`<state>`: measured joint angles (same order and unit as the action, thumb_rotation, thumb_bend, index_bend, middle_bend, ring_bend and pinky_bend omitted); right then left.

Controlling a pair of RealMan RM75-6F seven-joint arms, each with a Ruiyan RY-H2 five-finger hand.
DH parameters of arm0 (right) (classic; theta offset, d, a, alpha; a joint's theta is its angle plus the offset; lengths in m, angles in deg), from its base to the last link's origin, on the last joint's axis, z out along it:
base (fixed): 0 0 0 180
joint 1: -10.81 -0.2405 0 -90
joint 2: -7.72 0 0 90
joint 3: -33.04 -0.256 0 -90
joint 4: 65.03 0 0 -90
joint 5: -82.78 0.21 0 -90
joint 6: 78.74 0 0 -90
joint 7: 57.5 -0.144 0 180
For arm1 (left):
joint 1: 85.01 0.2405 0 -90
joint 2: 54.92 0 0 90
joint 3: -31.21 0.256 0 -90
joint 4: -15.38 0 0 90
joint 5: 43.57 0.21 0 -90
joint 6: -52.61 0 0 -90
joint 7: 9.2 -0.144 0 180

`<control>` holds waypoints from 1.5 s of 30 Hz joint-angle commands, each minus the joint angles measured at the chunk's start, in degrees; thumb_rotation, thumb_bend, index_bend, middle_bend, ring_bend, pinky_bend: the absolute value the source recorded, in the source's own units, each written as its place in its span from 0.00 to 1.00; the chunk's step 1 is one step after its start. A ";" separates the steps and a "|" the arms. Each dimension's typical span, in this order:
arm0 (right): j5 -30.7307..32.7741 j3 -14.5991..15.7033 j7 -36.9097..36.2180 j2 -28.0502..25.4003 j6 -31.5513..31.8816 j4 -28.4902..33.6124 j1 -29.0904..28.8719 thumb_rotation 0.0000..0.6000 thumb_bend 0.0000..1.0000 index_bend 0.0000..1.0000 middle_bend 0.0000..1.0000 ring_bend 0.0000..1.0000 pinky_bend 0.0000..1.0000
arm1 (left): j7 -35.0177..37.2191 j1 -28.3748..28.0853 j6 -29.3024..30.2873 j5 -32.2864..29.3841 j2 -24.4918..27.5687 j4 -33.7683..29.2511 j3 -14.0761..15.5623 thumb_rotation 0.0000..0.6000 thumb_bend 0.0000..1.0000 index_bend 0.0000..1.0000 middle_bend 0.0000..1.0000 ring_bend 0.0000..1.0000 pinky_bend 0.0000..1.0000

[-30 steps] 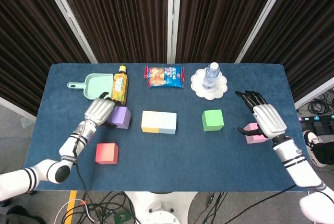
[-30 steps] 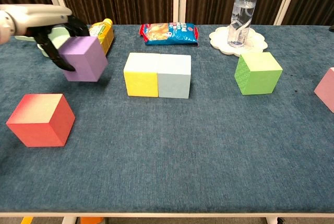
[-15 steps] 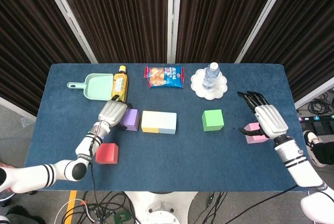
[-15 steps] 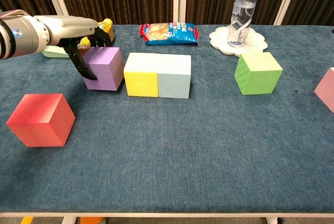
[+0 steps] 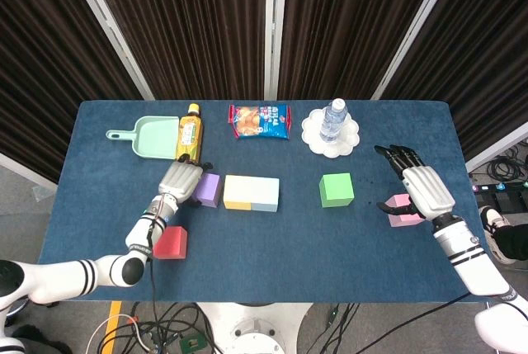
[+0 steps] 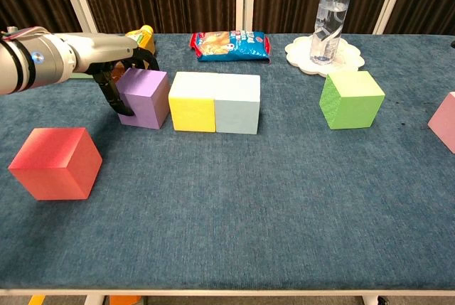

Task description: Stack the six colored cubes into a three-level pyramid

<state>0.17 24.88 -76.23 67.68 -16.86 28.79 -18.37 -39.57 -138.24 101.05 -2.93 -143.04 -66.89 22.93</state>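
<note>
Left hand (image 6: pixel 117 70) gripping the purple cube (image 6: pixel 144 97) on the bench, cube just beside the yellow cube (image 6: pixel 193 102), right hand (image 5: pixel 419 190) fingers spread above the pink cube (image 5: pixel 403 211)

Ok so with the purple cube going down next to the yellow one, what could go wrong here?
The left hand grips the purple cube close beside the yellow cube; its fingers could drag the cube askew on release, or nudge the yellow and pale blue cube pair. The juice bottle stands just behind and could get knocked.
</note>
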 commanded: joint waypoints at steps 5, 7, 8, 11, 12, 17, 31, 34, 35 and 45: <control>-0.09 -0.03 -0.16 0.02 0.14 -0.07 0.06 1.00 0.10 0.00 0.11 0.00 0.00 | 0.21 0.36 1.52 1.90 1.22 -2.30 0.52 1.00 0.12 0.14 0.23 0.26 0.10; -0.09 -0.02 -0.22 -0.01 0.26 -0.03 0.15 1.00 0.10 0.00 0.11 0.00 0.00 | 0.55 0.45 1.63 2.31 1.71 -2.60 0.49 1.00 0.12 0.14 0.23 0.26 0.10; -0.09 -0.01 -0.23 -0.02 0.33 -0.04 0.21 1.00 0.10 0.00 0.11 0.00 0.00 | 0.73 0.44 1.51 2.43 1.89 -2.58 0.45 1.00 0.12 0.14 0.23 0.26 0.10; -0.11 0.01 -0.31 -0.01 0.47 -0.04 0.32 1.00 0.10 0.00 0.11 0.00 0.00 | 1.39 0.32 0.93 2.86 2.11 -2.02 0.38 1.00 0.12 0.15 0.23 0.26 0.10; -0.12 0.03 -0.33 -0.01 0.51 -0.06 0.35 1.00 0.10 0.00 0.11 0.00 0.00 | 1.38 0.23 0.72 2.93 2.17 -1.84 0.47 1.00 0.12 0.16 0.23 0.26 0.10; -0.17 0.09 -0.46 0.02 0.64 -0.14 0.50 1.00 0.10 0.00 0.11 0.00 0.00 | 1.93 0.26 0.47 3.87 2.20 -1.78 0.82 1.00 0.12 0.24 0.33 0.26 0.10; -0.44 0.09 -0.48 -0.03 1.16 0.13 0.78 1.00 0.10 0.00 0.11 0.00 0.00 | 3.51 0.62 1.63 4.50 1.97 -2.33 0.16 1.00 0.12 0.34 0.43 0.32 0.10; -0.45 0.10 -0.46 -0.06 1.18 0.18 0.82 1.00 0.10 0.00 0.11 0.00 0.00 | 3.22 0.47 1.41 4.21 2.05 -2.49 0.28 1.00 0.12 0.34 0.43 0.32 0.10; -0.45 0.11 -0.46 -0.08 1.20 0.21 0.84 1.00 0.10 0.00 0.11 0.00 0.00 | 3.19 0.40 1.32 4.04 2.02 -2.49 0.24 1.00 0.12 0.34 0.42 0.32 0.10; -0.46 0.18 -0.35 -0.32 1.53 0.45 1.19 1.00 0.10 0.00 0.11 0.00 0.00 | 3.19 -0.34 0.63 2.28 1.79 -2.14 -0.30 1.00 0.12 0.34 0.42 0.32 0.10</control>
<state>-0.29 25.06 -76.58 67.36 -15.32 29.25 -17.18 -36.37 -138.55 101.70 -0.63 -141.24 -69.04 22.65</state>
